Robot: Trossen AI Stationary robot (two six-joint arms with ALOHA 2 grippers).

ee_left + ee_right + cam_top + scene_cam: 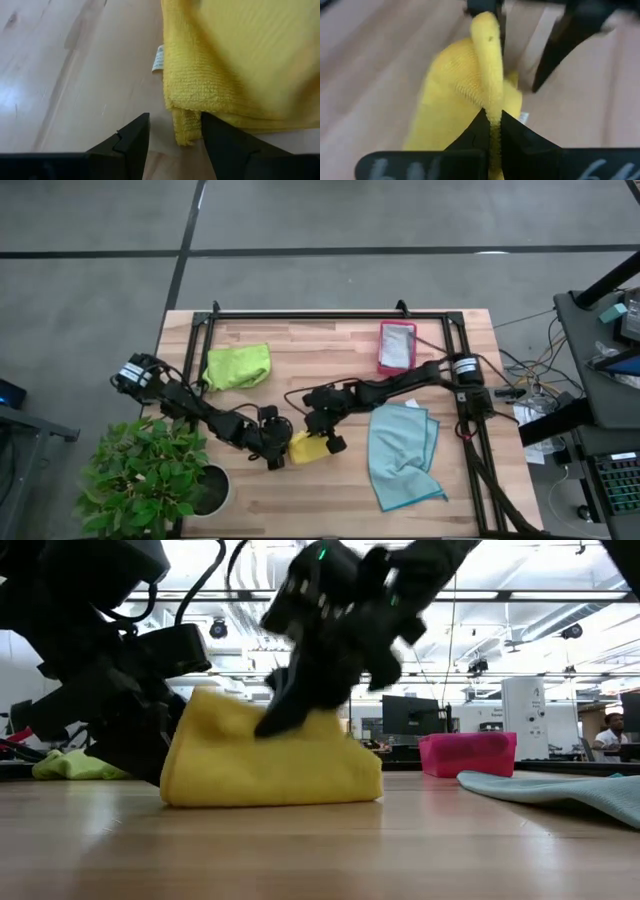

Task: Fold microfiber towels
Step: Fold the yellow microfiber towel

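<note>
A yellow microfiber towel (308, 447) stands bunched up like a tent near the table's front middle, its lower edge (270, 798) on the wood. My right gripper (492, 127) is shut on its raised top. My left gripper (175, 142) sits low at the towel's left end, open, with one towel corner (183, 127) lying between its fingers. A lime green towel (238, 366) lies crumpled at the far left. A light blue towel (402, 452) lies spread at the right. My right gripper pinches a raised fold at the yellow towel's top (489, 100) between its two fingers. It comes slanting down from the table's far right side (272, 722). The fold runs away from the fingers as a ridge. The towel's bottom stays on the table.
A pink-red tray (397, 346) sits at the far right. A potted plant (150, 475) stands at the table's front left corner beside my left arm. Bare wood lies between the green towel and the tray.
</note>
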